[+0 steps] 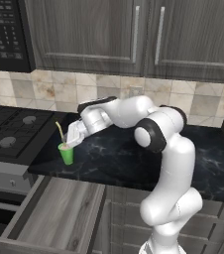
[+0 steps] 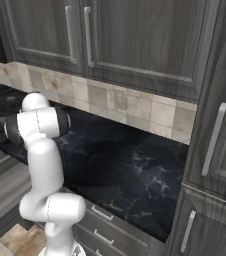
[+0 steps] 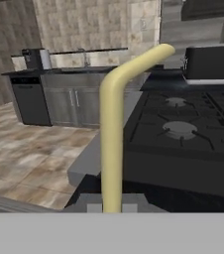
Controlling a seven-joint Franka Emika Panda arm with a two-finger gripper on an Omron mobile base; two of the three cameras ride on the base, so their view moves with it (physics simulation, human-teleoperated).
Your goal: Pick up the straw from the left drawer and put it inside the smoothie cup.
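Left drawer (image 1: 59, 213) near, pulled open, bottom bare. My gripper (image 1: 74, 135) further, over counter (image 1: 134, 158) edge, jaws clamped on straw (image 1: 60, 132). Straw long axis nearly upright, bent top leaning left toward stove (image 1: 10, 134). Lower end reaches cup (image 1: 66, 154) rim, directly under my jaws; whether tip is already in pink filling, cannot tell. Cup upright, near left end of counter. I judge next move goes straight down along straw axis, then jaws apart.

The smoothie cup (image 1: 66, 154) stands on the counter (image 1: 134, 158), just right of the stove (image 1: 10, 134); the straw (image 1: 60, 132) rises from it, and the open left drawer (image 1: 59, 213) lies below in front.
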